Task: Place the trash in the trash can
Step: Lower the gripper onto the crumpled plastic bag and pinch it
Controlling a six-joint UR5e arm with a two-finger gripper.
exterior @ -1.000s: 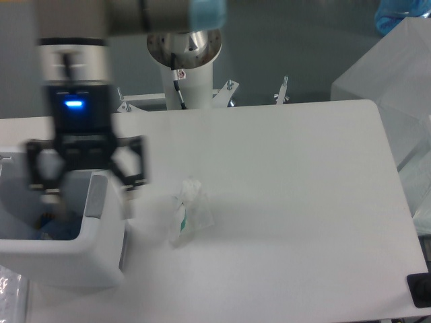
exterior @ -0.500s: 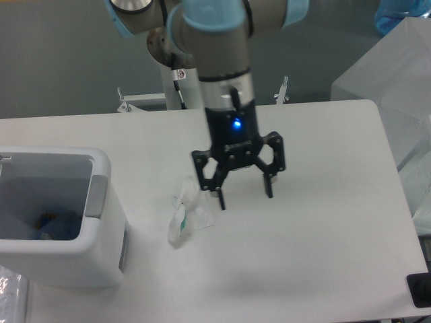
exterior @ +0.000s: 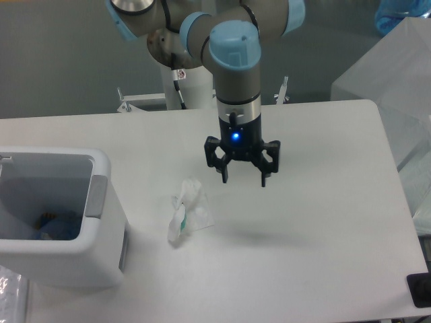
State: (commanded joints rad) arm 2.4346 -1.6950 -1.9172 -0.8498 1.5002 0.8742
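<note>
Camera: wrapper (exterior: 188, 217) lower-left of pincer (exterior: 244, 180)

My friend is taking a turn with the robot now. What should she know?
Gripper: open, empty, hanging above the table, to the right of the wrapper.
Wrapper: lying on the table between the gripper and the bin.
Bin: at the left edge, with something blue inside at the bottom; it looks like the bottle, but little of it shows.
Done: the bottle seems to be binned.
Left: pick up the wrapper and drop it in the bin.
</note>
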